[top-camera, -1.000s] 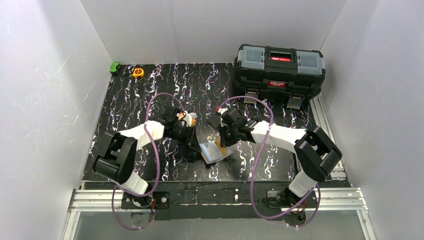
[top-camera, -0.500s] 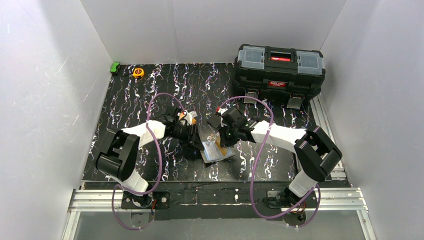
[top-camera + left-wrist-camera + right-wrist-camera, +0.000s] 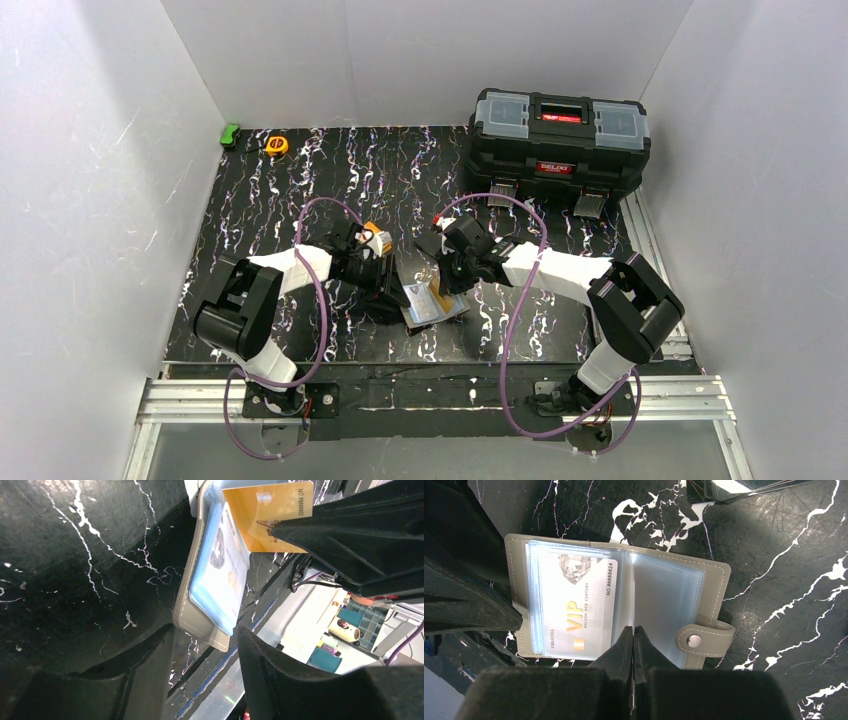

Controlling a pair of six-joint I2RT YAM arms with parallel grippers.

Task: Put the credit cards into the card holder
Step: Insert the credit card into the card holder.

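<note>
On the worktop (image 3: 300, 180), your card holder (image 3: 715, 595) lies open; right jaws clench 1 gold credit card (image 3: 267, 515) over its fold; left jaws stand released at its edge.

In the right wrist view, the closed fingers of the right tool (image 3: 633, 630) cover the lower middle of the card holder (image 3: 716, 587). The top edge cuts off the stacked credit cards (image 3: 749, 486). In the left wrist view, the lower right corner of the orange card (image 3: 260, 515) sits behind that tool — the holder's top runs out of frame. From above, its print is too small to read.
</note>
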